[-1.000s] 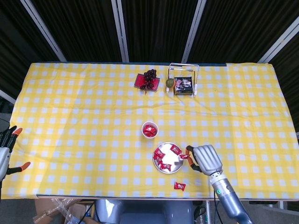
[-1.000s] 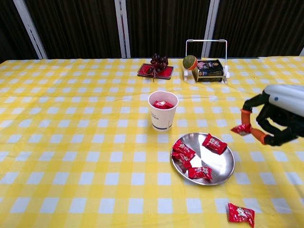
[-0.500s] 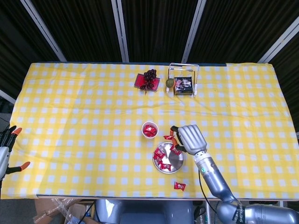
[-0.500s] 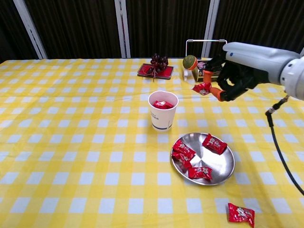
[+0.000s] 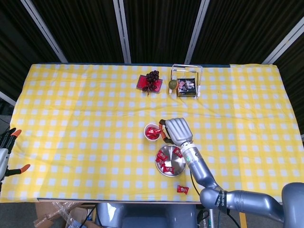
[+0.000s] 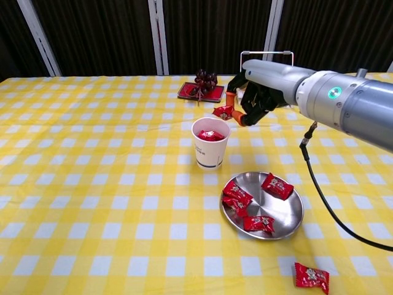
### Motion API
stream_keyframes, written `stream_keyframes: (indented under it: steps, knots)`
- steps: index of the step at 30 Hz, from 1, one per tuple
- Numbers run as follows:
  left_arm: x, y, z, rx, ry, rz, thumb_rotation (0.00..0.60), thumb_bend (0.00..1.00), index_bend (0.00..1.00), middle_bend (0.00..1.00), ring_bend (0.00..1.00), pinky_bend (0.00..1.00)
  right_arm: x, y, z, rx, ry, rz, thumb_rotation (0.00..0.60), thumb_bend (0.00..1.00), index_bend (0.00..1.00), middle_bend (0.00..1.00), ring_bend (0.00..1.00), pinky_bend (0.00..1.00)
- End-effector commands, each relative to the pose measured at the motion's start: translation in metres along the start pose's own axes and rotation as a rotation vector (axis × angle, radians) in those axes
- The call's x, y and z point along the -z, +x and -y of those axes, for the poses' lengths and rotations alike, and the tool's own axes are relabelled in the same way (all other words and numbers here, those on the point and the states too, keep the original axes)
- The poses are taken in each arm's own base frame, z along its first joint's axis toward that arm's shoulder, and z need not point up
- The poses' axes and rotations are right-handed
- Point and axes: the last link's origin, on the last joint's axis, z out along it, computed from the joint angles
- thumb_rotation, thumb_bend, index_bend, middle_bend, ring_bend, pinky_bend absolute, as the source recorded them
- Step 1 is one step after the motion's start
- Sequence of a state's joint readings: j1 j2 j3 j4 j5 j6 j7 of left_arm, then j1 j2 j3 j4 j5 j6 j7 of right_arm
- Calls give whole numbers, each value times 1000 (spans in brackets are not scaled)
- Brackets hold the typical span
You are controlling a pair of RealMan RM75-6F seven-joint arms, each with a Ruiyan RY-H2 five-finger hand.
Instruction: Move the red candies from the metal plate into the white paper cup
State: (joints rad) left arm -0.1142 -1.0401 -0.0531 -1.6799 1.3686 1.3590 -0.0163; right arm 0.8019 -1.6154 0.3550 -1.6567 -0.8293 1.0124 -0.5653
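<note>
My right hand (image 6: 255, 92) (image 5: 175, 130) hovers just above and right of the white paper cup (image 6: 210, 143) (image 5: 152, 132), pinching a red candy (image 6: 223, 112) between its fingertips. The cup holds at least one red candy (image 6: 212, 135). In front and to the right sits the metal plate (image 6: 286, 216) (image 5: 176, 166) with several red candies (image 6: 238, 193) on it. One more red candy (image 6: 311, 276) (image 5: 182, 189) lies on the cloth near the front edge. My left hand (image 5: 5, 152) rests off the table's left edge with fingers apart and nothing in it.
At the back stand a red tray with dark grapes (image 6: 201, 90) and a wire rack (image 6: 266, 86) holding a round fruit and a dark packet. The yellow checked cloth (image 6: 92, 184) covers the whole table.
My right hand has carried the pinched candy from beside the plate's right rim up and leftward to just over the cup's right rim. The left hand stayed put.
</note>
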Motion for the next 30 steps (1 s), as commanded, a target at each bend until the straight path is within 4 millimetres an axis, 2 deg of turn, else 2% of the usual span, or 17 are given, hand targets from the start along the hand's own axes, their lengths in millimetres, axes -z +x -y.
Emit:
stream_keyframes:
  steps: [1,10,15,19,26,30]
  knots:
    - [0,0,0,2,1,3,600,8,0,0,0,0,-6,-4,4,-6,2,6,600,555,529,828,932,954]
    - [-1,0,0,3,2,9,600,8,0,0,0,0,-15,-18,13,-12,5,21,600,556,527,828,932,954]
    - [-1,0,0,7,2,10,600,8,0,0,0,0,-20,-21,12,0,-8,14,600,555,425,828,932,954]
    - [-1,0,-1,7,0,10,600,9,0,0,0,0,-21,-21,9,4,-19,5,600,517,386,828,932,954]
    - [-1,0,-1,7,-1,8,600,8,0,0,0,0,-12,-16,5,9,-16,-2,600,515,381,828,932,951]
    - [-1,1,0,6,-3,7,600,9,0,0,0,0,3,-8,2,34,13,-15,600,514,381,828,932,949]
